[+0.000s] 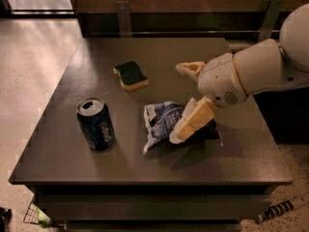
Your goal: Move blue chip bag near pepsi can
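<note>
The blue chip bag lies crumpled on the dark table, a short gap to the right of the pepsi can, which stands upright near the table's front left. My gripper comes in from the right on a white arm and is open. One tan finger points away above the bag, and the other finger rests over the bag's right half. The fingers are spread wide and do not clamp the bag.
A green-and-yellow sponge lies behind the can and bag, toward the table's middle back. A dark bench with metal legs runs along the far side. A striped object lies on the floor at the front right.
</note>
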`<state>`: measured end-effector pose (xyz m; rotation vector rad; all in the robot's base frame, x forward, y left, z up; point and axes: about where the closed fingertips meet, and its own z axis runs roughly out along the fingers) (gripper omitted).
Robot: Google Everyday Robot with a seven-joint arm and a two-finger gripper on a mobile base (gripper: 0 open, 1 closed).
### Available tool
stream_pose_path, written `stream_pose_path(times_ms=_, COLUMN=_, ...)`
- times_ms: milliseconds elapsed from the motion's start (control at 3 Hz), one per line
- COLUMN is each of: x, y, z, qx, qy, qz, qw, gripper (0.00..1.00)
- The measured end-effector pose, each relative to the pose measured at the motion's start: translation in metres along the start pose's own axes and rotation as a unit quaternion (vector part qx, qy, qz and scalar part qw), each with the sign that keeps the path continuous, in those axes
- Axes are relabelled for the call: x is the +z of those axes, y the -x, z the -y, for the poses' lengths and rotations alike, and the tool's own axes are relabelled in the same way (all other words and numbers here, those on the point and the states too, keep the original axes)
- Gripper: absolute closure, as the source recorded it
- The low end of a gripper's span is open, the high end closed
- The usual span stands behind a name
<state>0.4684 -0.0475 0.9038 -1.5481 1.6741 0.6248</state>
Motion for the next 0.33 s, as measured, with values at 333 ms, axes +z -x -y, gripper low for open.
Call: stream_pose_path(times_ms=333, x=0.0, y=0.0, z=0.0, qx=0.0, qy=0.0, qz=0.0, qw=1.0, gripper=0.0)
